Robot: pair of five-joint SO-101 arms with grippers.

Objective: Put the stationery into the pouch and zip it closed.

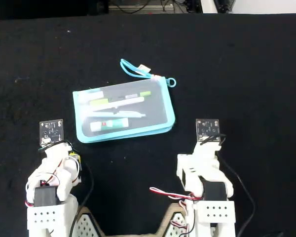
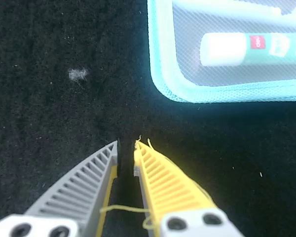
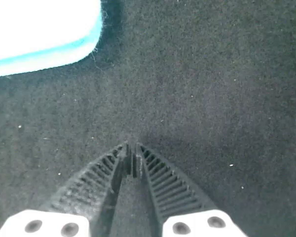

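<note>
— Where is the pouch?
— The pouch lies flat on the black table, ahead of the two arms, its strap at the far edge. A glue stick and pens show through its clear front.
— And the grippers?
— The left gripper sits near the pouch's near left corner, fingers drawn almost together on nothing. The right gripper, near the other near corner, is closed and empty.

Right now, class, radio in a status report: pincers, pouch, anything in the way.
Left pincer slightly open, empty. Right pincer shut, empty. Pouch flat on table, stationery inside. No obstruction seen.
</note>
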